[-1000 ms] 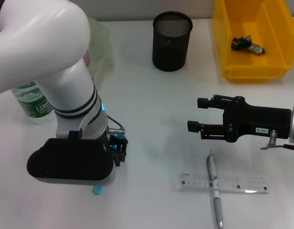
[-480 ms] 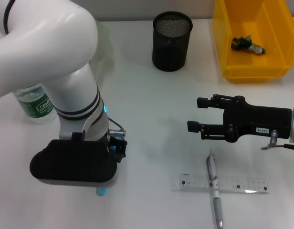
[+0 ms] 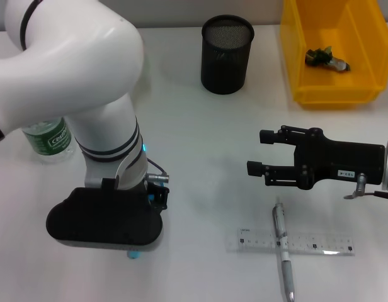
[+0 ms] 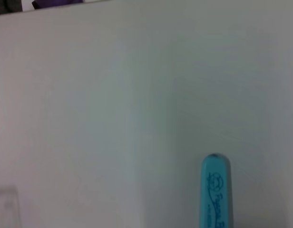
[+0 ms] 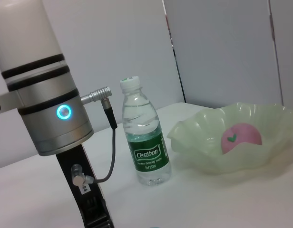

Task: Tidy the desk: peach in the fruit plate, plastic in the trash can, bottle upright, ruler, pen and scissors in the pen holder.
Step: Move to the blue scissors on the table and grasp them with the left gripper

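Note:
My left gripper (image 3: 104, 219) hangs low over the table at the front left. A light-blue tip (image 3: 132, 254) pokes out from under it. The left wrist view shows this as a rounded light-blue plastic end with printed lettering (image 4: 215, 192), seemingly the scissors. My right gripper (image 3: 257, 151) hovers open and empty just beyond the pen (image 3: 283, 251), which lies across the clear ruler (image 3: 298, 243). The black mesh pen holder (image 3: 227, 54) stands at the back. The bottle (image 5: 145, 137) stands upright beside the fruit plate (image 5: 199, 142), and the peach (image 5: 240, 137) lies in the plate.
The yellow bin (image 3: 295, 63) at the back right holds a crumpled piece of plastic (image 3: 326, 58). My large white left arm (image 3: 74, 82) hides most of the table's back left in the head view. The bottle (image 3: 49, 137) shows partly behind it.
My left arm has shifted slightly right and toward the front, so less of the blue tip shows beneath it. The right gripper, pen and ruler have not moved.

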Tool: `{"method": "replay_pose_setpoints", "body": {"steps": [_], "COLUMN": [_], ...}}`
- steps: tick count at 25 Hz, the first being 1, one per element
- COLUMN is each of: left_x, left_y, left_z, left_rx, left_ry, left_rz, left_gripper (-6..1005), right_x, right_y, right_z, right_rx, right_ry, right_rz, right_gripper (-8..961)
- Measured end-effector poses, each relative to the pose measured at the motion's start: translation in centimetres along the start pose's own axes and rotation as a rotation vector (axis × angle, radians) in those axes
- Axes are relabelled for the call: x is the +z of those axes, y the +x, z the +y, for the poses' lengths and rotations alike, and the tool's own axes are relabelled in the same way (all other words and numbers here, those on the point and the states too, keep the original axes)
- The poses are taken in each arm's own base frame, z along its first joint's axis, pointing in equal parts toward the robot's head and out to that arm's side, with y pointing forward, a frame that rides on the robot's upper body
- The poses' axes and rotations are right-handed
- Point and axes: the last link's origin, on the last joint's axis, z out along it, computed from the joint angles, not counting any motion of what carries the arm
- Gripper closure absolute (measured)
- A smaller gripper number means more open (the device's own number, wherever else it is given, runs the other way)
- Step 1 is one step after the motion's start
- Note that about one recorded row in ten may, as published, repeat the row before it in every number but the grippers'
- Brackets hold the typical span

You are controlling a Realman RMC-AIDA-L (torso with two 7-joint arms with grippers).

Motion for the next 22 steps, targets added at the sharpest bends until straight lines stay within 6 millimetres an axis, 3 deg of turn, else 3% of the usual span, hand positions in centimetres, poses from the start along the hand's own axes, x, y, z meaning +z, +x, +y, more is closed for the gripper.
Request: {"method": "replay_pose_setpoints", "body": {"steps": [22], "left_x": [0.07], "left_y": [-0.02], "left_z": [-0.56], "left_rx": [-0.003], "left_ry": [-0.048], "left_rz": [-0.011], "left_gripper": [755], "right_x": [0.0], "right_y": [0.05], "right_z": [0.02], "right_rx": [-0.014], "right_ry": [-0.001], "right_rz": [0.003], "right_gripper": [163]}}
